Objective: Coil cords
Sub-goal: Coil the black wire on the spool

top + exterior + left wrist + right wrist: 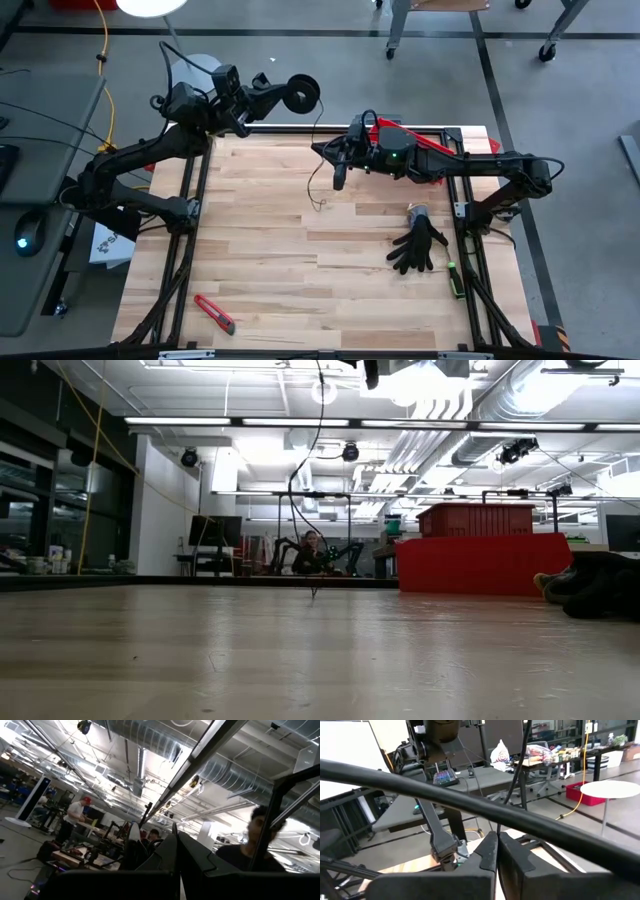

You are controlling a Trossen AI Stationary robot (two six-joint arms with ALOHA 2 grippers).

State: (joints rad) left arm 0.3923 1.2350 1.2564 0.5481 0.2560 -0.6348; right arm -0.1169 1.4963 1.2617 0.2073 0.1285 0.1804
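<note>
Pale plank table (270, 290); left gripper (283, 92) clamps round black spool (300, 93), right gripper (337, 166) pinches thin cord (318, 150).

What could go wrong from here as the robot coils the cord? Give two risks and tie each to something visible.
1. The thin cord hangs slack from the spool, which the left gripper holds past the table's far edge, down to the table; its loose end could snag or tangle there.
2. The right gripper is shut on the cord; a hard pull might snap it or tug the spool loose.
</note>
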